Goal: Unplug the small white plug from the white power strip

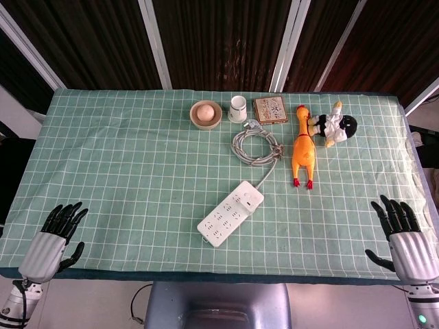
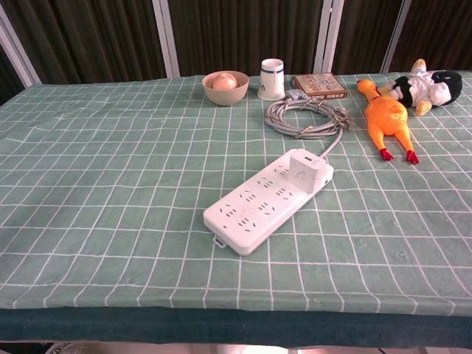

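Getting bright, even light from above. Showing only small soft shadows under things. Staying sharp from near the fingers (image 1: 65, 214) outward, bending a little at edges.

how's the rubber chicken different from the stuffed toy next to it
The rubber chicken is orange with red feet; the stuffed toy is black, white and yellow. The chicken is long and thin, stretched toward the near edge; the toy is shorter and rounder, lying crosswise beside its head. Both lie flat on the green cloth, far right.
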`<state>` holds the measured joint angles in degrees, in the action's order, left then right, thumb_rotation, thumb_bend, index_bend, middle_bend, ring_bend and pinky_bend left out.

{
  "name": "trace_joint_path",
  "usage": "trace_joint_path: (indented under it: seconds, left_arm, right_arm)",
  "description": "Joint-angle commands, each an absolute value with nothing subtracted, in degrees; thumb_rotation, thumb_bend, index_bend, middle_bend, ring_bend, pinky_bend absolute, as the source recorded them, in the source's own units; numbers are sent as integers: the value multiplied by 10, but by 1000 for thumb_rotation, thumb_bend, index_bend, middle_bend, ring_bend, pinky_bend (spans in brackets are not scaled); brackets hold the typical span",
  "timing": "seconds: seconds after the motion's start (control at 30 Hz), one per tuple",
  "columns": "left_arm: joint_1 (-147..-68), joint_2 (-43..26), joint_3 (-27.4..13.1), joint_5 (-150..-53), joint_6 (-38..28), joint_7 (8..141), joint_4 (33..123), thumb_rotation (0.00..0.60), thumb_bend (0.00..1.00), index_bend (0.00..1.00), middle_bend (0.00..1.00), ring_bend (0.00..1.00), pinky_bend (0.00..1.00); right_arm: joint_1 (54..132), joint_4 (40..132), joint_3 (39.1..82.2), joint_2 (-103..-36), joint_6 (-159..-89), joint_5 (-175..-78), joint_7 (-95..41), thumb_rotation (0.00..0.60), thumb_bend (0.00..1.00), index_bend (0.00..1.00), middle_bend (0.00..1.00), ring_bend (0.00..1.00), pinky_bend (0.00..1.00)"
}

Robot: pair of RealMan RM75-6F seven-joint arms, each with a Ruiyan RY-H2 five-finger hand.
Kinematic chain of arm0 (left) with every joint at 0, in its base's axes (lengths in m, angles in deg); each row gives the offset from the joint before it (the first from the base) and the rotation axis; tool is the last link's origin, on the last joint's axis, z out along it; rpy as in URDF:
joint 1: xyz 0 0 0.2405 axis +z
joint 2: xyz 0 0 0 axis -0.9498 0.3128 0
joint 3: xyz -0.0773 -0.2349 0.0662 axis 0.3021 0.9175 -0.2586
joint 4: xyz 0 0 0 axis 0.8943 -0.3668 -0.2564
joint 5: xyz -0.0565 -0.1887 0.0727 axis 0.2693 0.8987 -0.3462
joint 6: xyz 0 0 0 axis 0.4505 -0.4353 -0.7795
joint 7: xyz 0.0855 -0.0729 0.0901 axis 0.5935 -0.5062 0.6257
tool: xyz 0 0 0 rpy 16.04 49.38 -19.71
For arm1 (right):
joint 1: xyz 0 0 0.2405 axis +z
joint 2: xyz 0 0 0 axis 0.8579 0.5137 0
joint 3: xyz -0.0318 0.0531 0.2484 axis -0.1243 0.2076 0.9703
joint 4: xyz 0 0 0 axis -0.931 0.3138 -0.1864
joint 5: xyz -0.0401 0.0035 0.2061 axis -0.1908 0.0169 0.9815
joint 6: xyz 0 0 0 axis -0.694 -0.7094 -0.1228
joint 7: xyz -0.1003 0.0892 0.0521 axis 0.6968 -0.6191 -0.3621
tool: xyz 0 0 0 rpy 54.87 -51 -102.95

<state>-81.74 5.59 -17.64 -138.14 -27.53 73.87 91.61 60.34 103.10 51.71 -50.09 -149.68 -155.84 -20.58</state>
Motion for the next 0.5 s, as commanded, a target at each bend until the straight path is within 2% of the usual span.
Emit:
trace_joint_path:
  seconds: [0.03,0.33,0.5]
  left_arm:
    - [-819,56,-181,-1390,-275,738,918,600,455,0,0,0,0]
    - [-877,31,-237,-1534,-241,682,915,600,450,0,0,0,0]
    - [-928,-19,-224,-1556,-169,723,936,600,455,0,0,0,0]
  right_arm:
    - [604,1031,517,-501,-1496,-1558,-206,600,118,0,0,0,0]
    - [622,1020,522,-519,-1496,-1587,-201,600,117,0,0,0,0]
    - [677,1013,530,-537,-1443,-1624,-179,600,118,0,0,0,0]
